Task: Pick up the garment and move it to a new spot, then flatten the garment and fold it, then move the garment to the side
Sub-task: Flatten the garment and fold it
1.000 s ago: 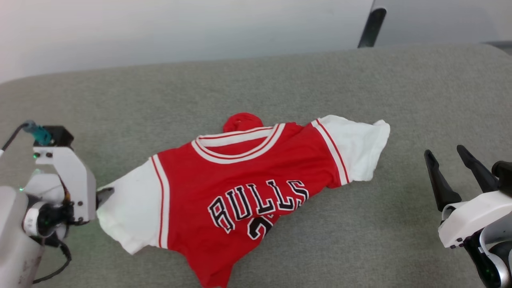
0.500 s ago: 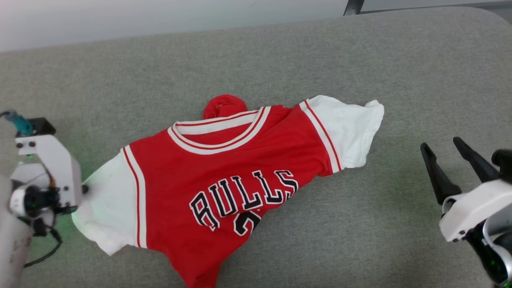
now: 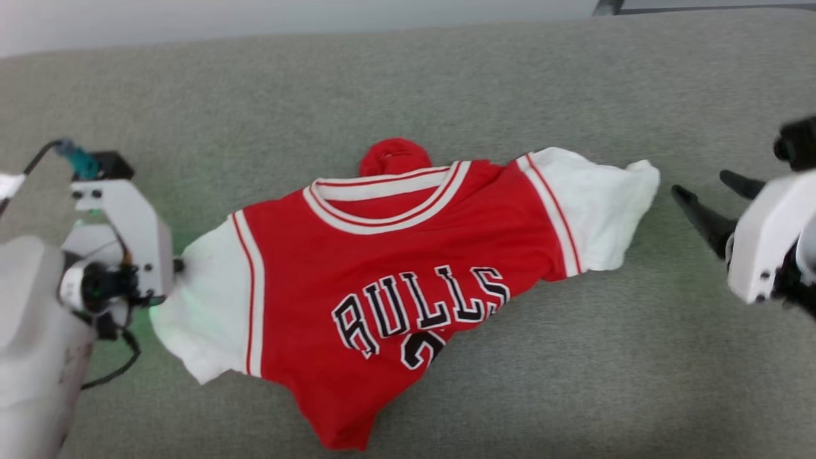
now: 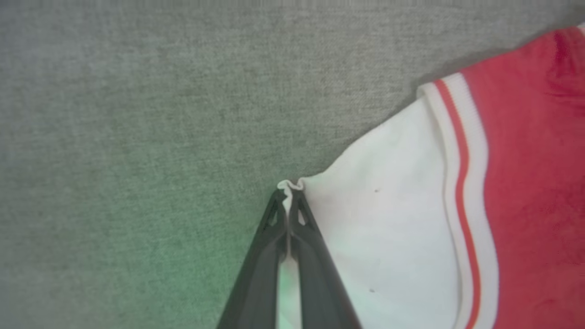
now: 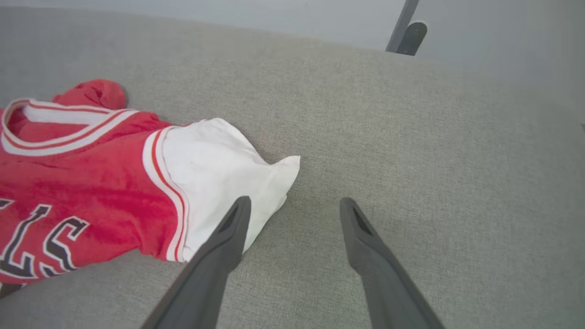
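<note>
The garment (image 3: pixel 395 280) is a red jersey T-shirt with white sleeves and black "BULLS" lettering, lying rumpled on the grey cushion (image 3: pixel 408 83). My left gripper (image 3: pixel 177 268) is at the edge of its left white sleeve (image 3: pixel 204 312). In the left wrist view that gripper (image 4: pixel 289 194) is shut, with a pinch of the white sleeve's (image 4: pixel 388 237) edge between its tips. My right gripper (image 3: pixel 701 194) stands open just right of the other white sleeve (image 3: pixel 605 210). In the right wrist view the right gripper (image 5: pixel 295 205) hovers over bare cushion, beside the sleeve's corner (image 5: pixel 274 176).
The grey cushion's far edge (image 3: pixel 319 35) meets a pale wall. A dark leg-like object (image 5: pixel 406 39) stands beyond the cushion at the far right. Bare cushion stretches behind and to the right of the shirt.
My left gripper has shut on the left sleeve's edge. The head camera has shifted, and my right gripper has moved up and closer to the right sleeve.
</note>
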